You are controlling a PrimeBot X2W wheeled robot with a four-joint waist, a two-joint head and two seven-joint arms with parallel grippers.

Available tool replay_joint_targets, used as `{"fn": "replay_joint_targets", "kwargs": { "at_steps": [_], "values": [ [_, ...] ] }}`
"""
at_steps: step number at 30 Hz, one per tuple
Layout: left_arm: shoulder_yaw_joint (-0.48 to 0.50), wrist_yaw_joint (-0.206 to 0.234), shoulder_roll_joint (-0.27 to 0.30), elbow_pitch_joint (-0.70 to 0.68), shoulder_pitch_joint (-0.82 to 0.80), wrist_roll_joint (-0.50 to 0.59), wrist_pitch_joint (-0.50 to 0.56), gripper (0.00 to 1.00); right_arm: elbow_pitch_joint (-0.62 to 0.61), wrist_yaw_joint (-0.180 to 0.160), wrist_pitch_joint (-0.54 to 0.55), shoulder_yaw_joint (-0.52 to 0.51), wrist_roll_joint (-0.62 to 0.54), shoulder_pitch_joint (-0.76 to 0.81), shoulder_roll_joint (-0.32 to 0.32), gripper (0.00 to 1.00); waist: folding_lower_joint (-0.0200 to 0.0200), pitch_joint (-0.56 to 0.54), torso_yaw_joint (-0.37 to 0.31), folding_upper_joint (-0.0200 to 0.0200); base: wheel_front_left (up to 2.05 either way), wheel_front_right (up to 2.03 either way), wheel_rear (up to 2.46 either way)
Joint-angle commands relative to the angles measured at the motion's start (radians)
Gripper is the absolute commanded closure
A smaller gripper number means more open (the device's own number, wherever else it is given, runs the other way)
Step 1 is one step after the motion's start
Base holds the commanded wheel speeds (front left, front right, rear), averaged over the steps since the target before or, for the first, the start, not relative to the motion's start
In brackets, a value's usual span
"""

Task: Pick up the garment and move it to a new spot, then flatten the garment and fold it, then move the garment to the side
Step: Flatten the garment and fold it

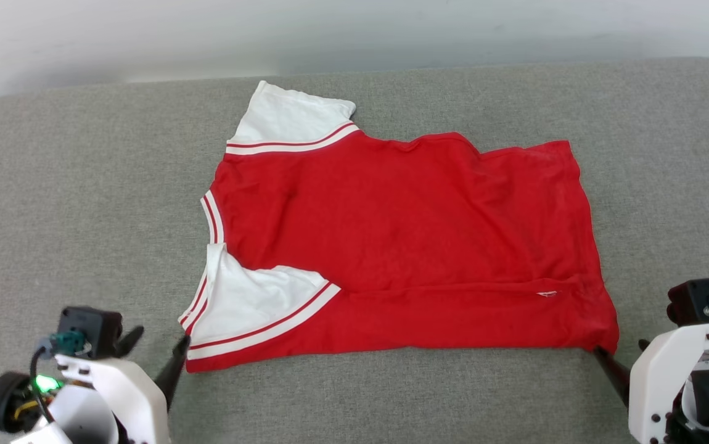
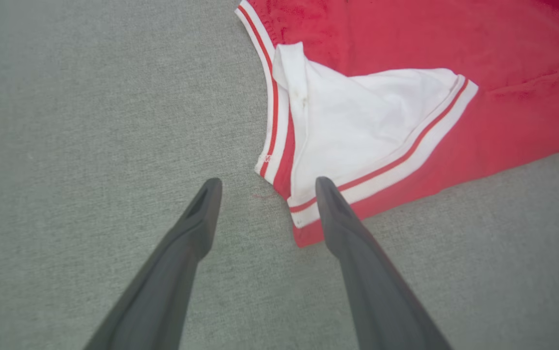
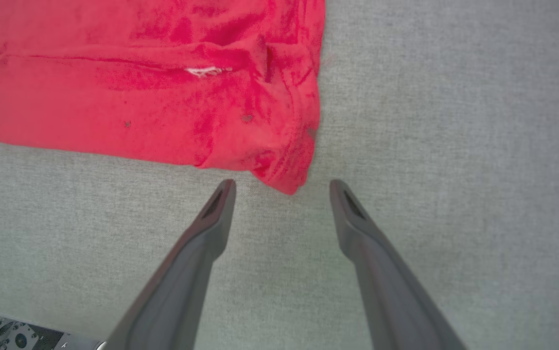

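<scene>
The shirt [image 1: 404,246] is thin, soft cloth with a matt finish, its red body lightly creased and its white sleeves [image 2: 357,121] edged with striped trim. The grey cover [image 1: 83,185] under it is a coarser woven fabric, matt and slightly rough in grain. The left gripper [image 2: 268,183] and right gripper [image 3: 283,183] have fingers of smooth, dark, matt plastic-looking material, and the arm shells [image 1: 663,376] are smooth white plastic with a dull sheen.

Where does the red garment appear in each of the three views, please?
Head view: garment spread at centre, collar leftward.
Left wrist view: upper right, white sleeve just beyond the open left gripper.
Right wrist view: upper left, hem corner reaching the open right gripper.
Shared landmark: the garment's near edge, ending near each gripper.
</scene>
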Motion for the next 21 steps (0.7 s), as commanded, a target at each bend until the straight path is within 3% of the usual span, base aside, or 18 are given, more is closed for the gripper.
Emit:
{"fn": "replay_joint_targets", "kwargs": {
  "at_steps": [1,5,10,21],
  "values": [
    [-0.003,0.013,0.006,-0.022,0.014,-0.007,0.013,0.0,-0.023,0.0,0.01,-0.007,-0.003,0.014,0.02,0.0,0.0001,0.002,-0.002,0.0,0.0,0.0,0.0],
    [-0.022,0.053,0.008,-0.064,0.047,-0.014,0.056,0.0,-0.092,0.0,0.037,-0.034,-0.025,0.047,0.08,0.0,0.0001,0.014,-0.01,0.0,0.0,0.0,0.0],
    [-0.028,0.081,-0.014,-0.035,0.041,-0.02,0.075,0.0,-0.128,0.0,0.034,-0.031,-0.036,0.061,0.109,0.0,0.0001,0.036,-0.028,0.0,0.0,0.0,0.0],
    [-0.038,0.05,-0.042,0.098,0.024,-0.045,0.082,0.0,-0.125,0.0,0.004,-0.022,-0.038,0.05,0.126,0.0,0.0001,0.088,-0.061,0.0,0.0,0.0,0.0]
  ]
}}
